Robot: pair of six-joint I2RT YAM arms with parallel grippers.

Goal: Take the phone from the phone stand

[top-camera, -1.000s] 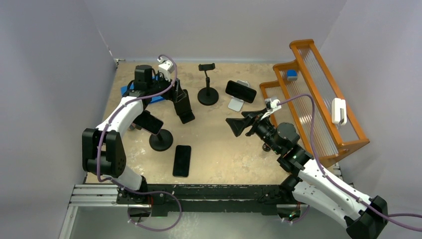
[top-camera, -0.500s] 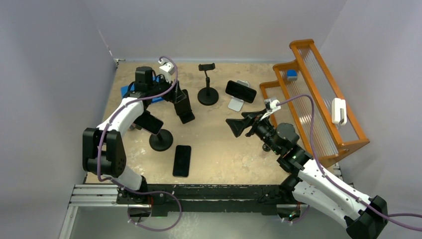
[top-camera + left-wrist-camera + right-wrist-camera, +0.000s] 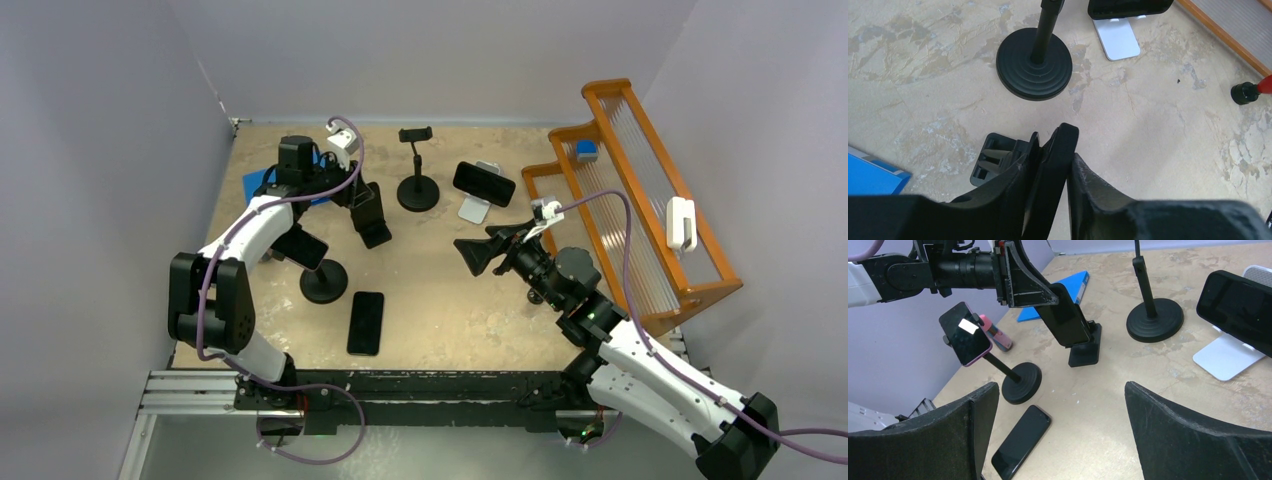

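Lavender walls close in the tan table on the left, back and right, and only its near edge with the arm bases is open. At far left a blue folder lies near the left wall. Just in front of it a pink-cased phone sits tilted on a pole stand, and its round base takes up table near the front-left. A flat phone lies just beside that base, near the front edge.

Behind these, the left gripper has its jaws narrow, closing on the front and back of a black phone. The phone leans steeply, and its lower end meets the small black phone stand on the table.

Bare table opens to the right of this stand and toward the front. Farther back stands a tall pole stand with an empty clamp. Right of it a white stand carries another dark phone.

The right gripper hovers over mid-table with its jaws spread wide and nothing between them. It is well apart from the leaning phone, with clear surface between them. An orange rack lines the right edge.
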